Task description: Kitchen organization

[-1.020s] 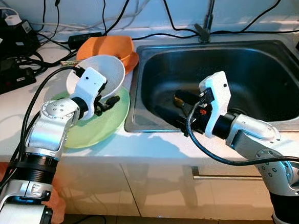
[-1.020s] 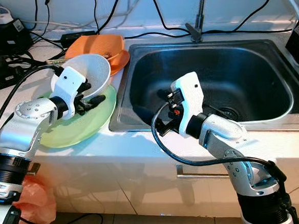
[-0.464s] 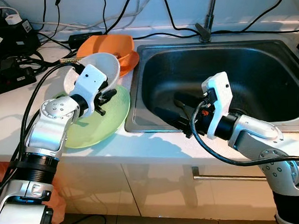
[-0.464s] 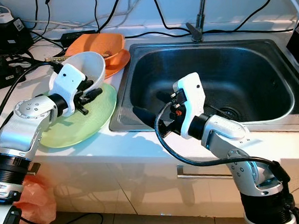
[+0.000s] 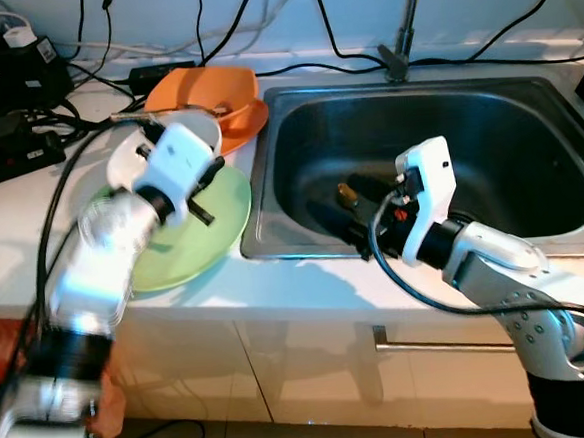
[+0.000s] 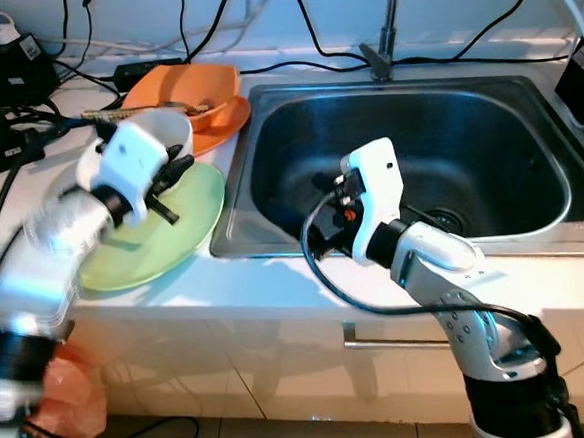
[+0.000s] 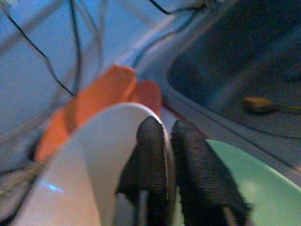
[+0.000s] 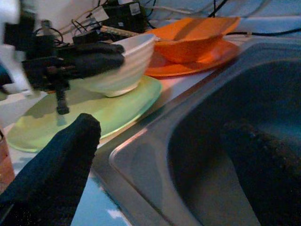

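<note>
The white bowl (image 7: 94, 155) now stands on the green plate (image 5: 188, 236), its rim pinched by the left gripper (image 7: 171, 155), beside the sink (image 5: 269, 170). Over the sink's near edge, the right gripper (image 8: 164, 155) hovers, fingers spread apart. An orange dish (image 5: 218, 89) sits behind the bowl.

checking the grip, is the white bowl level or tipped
About level: the white ribbed bowl sits on the pale green plate, its rim pinched by the left pincer.
</note>
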{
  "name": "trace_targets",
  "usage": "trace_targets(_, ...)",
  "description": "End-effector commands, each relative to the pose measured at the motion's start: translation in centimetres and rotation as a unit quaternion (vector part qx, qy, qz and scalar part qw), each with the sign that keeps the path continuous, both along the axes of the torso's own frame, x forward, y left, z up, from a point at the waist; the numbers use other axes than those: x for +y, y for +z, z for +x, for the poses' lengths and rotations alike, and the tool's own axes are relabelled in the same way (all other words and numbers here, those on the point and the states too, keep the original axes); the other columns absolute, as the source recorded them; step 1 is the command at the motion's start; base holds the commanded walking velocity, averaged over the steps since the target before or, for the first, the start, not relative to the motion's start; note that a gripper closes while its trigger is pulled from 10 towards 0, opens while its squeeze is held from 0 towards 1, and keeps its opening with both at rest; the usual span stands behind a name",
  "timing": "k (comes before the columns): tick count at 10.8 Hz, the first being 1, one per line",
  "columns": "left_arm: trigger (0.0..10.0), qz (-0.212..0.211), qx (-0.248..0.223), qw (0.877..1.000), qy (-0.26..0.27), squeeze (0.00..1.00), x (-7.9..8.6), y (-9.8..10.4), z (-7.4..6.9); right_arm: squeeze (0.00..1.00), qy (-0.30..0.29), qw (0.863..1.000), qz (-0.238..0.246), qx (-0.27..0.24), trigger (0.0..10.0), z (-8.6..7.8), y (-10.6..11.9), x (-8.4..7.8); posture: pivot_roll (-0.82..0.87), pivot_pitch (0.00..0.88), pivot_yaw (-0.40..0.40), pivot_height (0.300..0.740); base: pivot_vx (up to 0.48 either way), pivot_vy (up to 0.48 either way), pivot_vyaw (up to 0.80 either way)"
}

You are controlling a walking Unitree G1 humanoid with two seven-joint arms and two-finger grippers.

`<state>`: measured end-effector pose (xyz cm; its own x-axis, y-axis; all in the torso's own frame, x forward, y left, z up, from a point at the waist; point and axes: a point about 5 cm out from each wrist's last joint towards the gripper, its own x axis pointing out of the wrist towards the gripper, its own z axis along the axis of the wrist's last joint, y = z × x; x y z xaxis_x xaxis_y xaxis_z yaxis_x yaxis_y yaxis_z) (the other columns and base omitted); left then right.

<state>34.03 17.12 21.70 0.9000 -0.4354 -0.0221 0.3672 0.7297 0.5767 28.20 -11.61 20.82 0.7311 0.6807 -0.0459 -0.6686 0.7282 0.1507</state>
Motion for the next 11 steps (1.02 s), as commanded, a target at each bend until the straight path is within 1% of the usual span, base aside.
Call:
trace_targets(1,0.0,0.012,-0.042,0.999,-0.003,0.00,-0.4,0.8,-0.4,0.00,-0.017,1.000,0.002,-0.007,10.0,0.4,0.4,-0.3,0.04,0.082,0.036,0.740,0.000,0.000,0.00)
trace_targets(3,0.0,0.019,-0.085,0.996,-0.018,0.00,-1.7,0.9,-1.3,0.00,-0.034,0.999,0.002,-0.002,10.0,0.9,0.2,-0.6,0.04,0.080,0.033,0.740,0.000,0.000,0.00)
trace_targets(4,0.0,0.015,-0.065,0.998,-0.016,0.00,-1.9,0.0,-1.5,0.00,-0.038,0.999,0.002,0.002,10.0,1.0,0.2,-0.9,0.04,0.080,0.035,0.740,0.000,0.000,0.00)
trace_targets(5,0.0,0.017,-0.053,0.998,-0.016,0.00,-1.8,-0.3,-1.4,0.00,-0.040,0.999,0.002,0.002,10.0,1.0,0.2,-0.9,0.04,0.079,0.034,0.740,0.000,0.000,0.00)
trace_targets(6,0.0,0.019,-0.053,0.998,-0.013,0.00,-1.5,-0.4,-1.4,0.00,-0.040,0.999,0.002,0.003,10.0,1.0,0.1,-0.9,0.04,0.079,0.034,0.740,0.000,0.000,0.00)
trace_targets(8,0.0,0.060,-0.122,0.991,-0.021,0.00,-1.8,0.8,-1.8,0.00,-0.050,0.999,0.005,0.006,10.0,1.3,0.0,-1.1,0.05,0.076,0.034,0.740,0.000,0.000,0.00)
trace_targets(9,0.0,0.087,-0.159,0.983,-0.038,0.00,-2.6,0.8,-2.4,0.00,-0.063,0.997,0.029,0.015,10.0,1.7,0.1,-1.3,0.05,0.075,0.033,0.740,0.000,0.000,0.00)
trace_targets(10,0.0,0.109,-0.201,0.970,-0.084,0.00,-4.4,0.4,-3.5,0.00,-0.068,0.995,0.066,0.036,10.0,2.1,0.3,-1.5,0.05,0.073,0.032,0.740,0.000,0.000,0.00)
trace_targets(11,0.0,0.116,-0.215,0.963,-0.109,0.00,-5.3,0.0,-4.1,0.00,-0.070,0.993,0.079,0.044,10.0,2.4,0.3,-1.7,0.05,0.071,0.030,0.740,0.000,0.000,0.00)
